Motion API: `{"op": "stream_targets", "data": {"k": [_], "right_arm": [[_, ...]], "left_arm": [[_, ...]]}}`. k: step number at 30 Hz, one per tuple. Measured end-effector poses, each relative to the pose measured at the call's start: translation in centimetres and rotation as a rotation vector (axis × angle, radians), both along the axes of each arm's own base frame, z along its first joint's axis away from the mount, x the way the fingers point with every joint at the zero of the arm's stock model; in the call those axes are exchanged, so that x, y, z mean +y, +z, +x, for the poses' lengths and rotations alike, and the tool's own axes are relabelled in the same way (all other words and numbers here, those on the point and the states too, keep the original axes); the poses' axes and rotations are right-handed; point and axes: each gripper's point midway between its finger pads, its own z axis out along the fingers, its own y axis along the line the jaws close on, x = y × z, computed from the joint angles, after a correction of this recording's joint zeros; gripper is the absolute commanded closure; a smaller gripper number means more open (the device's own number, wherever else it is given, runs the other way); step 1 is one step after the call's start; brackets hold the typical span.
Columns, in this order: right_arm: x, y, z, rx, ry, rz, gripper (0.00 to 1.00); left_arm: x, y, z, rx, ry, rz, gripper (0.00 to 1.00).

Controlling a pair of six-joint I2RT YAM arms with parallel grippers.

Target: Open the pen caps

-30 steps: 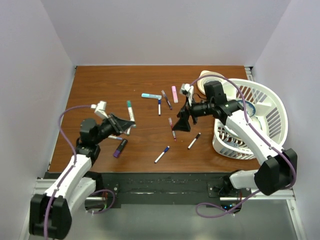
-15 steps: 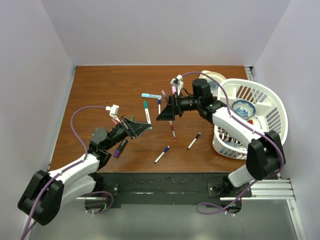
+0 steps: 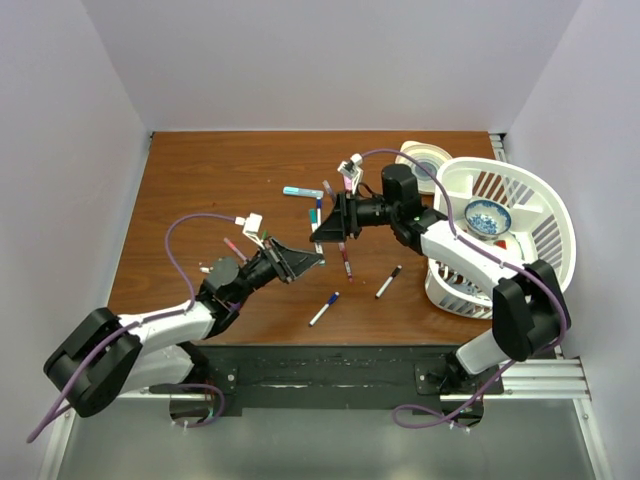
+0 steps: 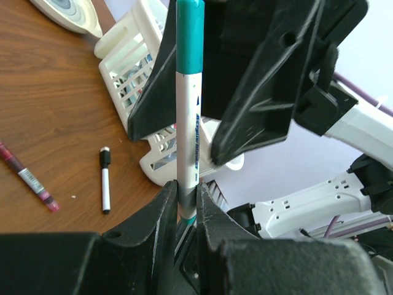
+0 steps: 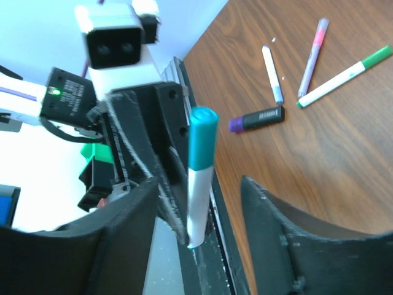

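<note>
Both arms have met mid-frame. The left gripper [image 4: 186, 198] pinches a white-barrelled marker pen [image 4: 187, 135]; the right gripper [image 5: 202, 184] stands spread around the barrel below its teal plastic cap [image 5: 201, 138], not yet off. Other loose pens [image 3: 323, 309] wait.

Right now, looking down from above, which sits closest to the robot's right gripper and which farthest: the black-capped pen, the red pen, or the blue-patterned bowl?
1. Red pen, on the table beside the right gripper.
2. Black-capped pen, on the table toward the white basket.
3. Blue-patterned bowl, inside that basket.
</note>
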Motion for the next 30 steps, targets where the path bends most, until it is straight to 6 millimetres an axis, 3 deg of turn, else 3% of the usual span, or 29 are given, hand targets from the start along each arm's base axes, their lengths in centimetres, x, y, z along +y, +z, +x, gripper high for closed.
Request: {"op": "stream_targets", "data": {"k": [4, 5, 6, 7, 8, 9, 10, 12, 17, 22, 30], "right_arm": [[0.1, -0.9, -0.6, 0.031, 0.005, -0.006, 0.65], [0.2, -1.0, -0.7, 0.033, 0.008, -0.005, 0.83], [0.3, -1.0, -0.9, 0.036, 0.011, -0.004, 0.95], [0.3, -1.0, -0.9, 0.036, 0.013, -0.001, 1.00], [0.3, -0.9, -1.0, 0.036, 0.015, 0.002, 1.00], [0.3, -0.9, -1.0, 0.033, 0.015, 0.002, 1.00], [0.3, -0.9, -1.0, 0.033, 0.015, 0.002, 1.00], [0.2, -0.9, -1.1, 0.017, 0.019, -0.004, 1.00], [-0.9, -0.6, -2.4, -0.124, 0.071, -0.035, 1.00], [-1.7, 0.0, -4.0, -0.246, 0.153, -0.018, 1.00], [-2.6, -1.6, -5.9, -0.278, 0.233, -0.027, 1.00]], "left_arm": [[-0.6, 0.6, 0.2, -0.007, 0.007, -0.010, 1.00], [-0.8, 0.6, 0.3, -0.006, 0.008, -0.011, 1.00], [-0.9, 0.6, 0.3, -0.005, 0.008, -0.011, 1.00], [-1.0, 0.6, 0.3, -0.004, 0.006, -0.010, 0.95], [-1.1, 0.4, 0.3, -0.002, 0.008, -0.008, 0.85], [-1.1, 0.5, 0.3, -0.002, 0.007, -0.010, 0.58], [-1.2, 0.5, 0.3, -0.004, 0.008, -0.012, 0.39], [-1.1, 0.6, 0.3, -0.012, 0.008, -0.010, 0.15], [0.3, 2.3, -0.8, -0.085, 0.034, -0.025, 0.03], [2.2, 4.8, -1.0, -0.173, 0.101, -0.038, 0.00], [3.8, 3.0, 1.3, -0.157, 0.170, 0.055, 0.00]]}}
